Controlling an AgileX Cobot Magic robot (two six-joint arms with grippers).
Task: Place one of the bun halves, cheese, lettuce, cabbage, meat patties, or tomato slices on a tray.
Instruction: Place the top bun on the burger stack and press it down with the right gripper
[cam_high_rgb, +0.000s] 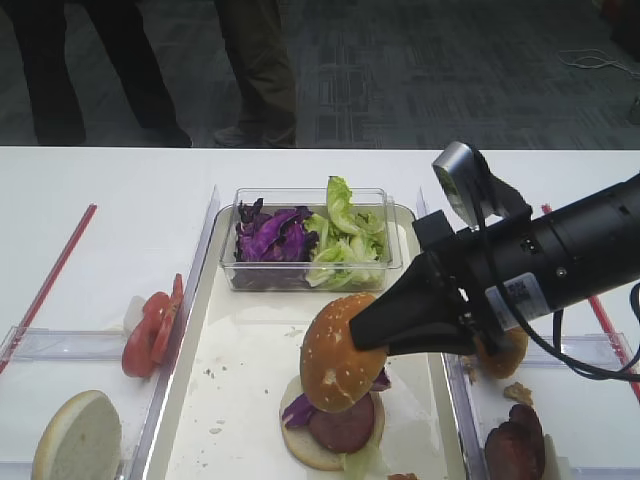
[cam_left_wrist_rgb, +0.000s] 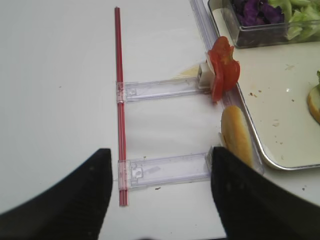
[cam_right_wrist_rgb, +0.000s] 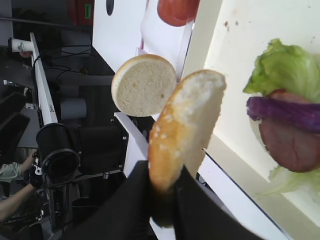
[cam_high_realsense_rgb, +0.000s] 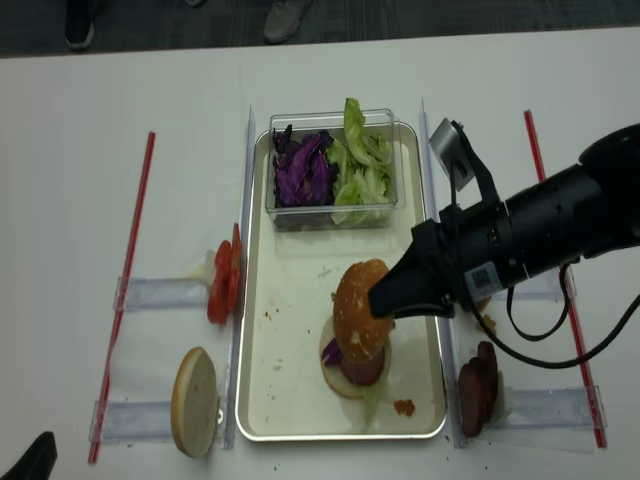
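The right arm reaches in low from the right, its claw (cam_high_rgb: 372, 338) clamped on the tilted sesame bun top (cam_high_rgb: 342, 352), seemingly just above the stacked burger (cam_high_rgb: 335, 425) below it.

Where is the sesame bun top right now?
In the high view the sesame bun top is tilted on edge, pinched by the right gripper just over the stacked burger on the tray.

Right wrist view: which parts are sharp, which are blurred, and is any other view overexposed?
Right wrist view: the bun top is sharp, the right gripper holding it a dark blur. Left wrist view: the table looks washed out, the left gripper's fingers blurred. Exterior high view: the tray is evenly lit.
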